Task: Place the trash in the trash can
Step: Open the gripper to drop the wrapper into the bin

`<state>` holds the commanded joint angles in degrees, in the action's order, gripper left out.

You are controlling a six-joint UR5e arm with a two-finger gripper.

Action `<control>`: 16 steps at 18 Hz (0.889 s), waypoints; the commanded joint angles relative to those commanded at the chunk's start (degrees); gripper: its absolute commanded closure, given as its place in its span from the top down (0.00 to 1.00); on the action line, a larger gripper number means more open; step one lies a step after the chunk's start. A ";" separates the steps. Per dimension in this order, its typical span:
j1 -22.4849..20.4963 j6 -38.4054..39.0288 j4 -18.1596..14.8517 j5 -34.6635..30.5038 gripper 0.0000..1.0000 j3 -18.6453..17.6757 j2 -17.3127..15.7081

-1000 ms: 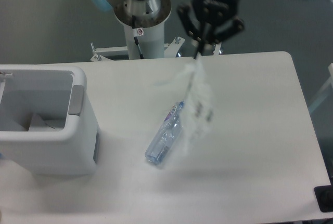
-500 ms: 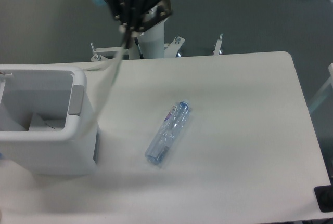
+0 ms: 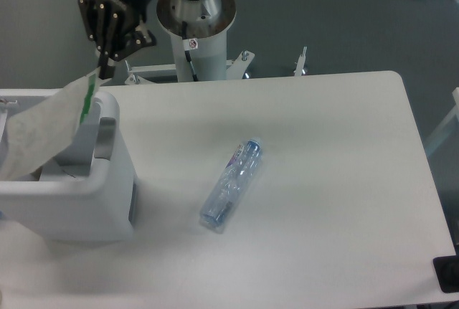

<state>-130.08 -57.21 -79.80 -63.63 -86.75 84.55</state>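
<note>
Tool (image 3: 105, 72) dangles packet (image 3: 44, 128) into trash can (image 3: 107, 201) (bottle (image 3: 231, 192) outside).

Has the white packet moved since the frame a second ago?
Yes. The gripper carried the white packet leftward, from above the bottle, which has not moved, to hanging over the trash can.

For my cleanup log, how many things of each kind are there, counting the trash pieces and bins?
Plastic bottle, lying on the table: 1
White packet, hanging from the gripper over the bin: 1
Trash can: 1
Total: 3
</note>
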 joint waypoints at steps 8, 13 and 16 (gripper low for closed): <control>2.29 -0.70 0.52 -2.02 0.00 -0.44 0.88; 2.29 -2.11 0.44 -2.11 0.32 -0.44 0.70; 2.29 -1.76 0.53 -2.02 0.58 -0.35 0.70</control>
<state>-127.79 -58.98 -79.28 -65.65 -87.10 85.25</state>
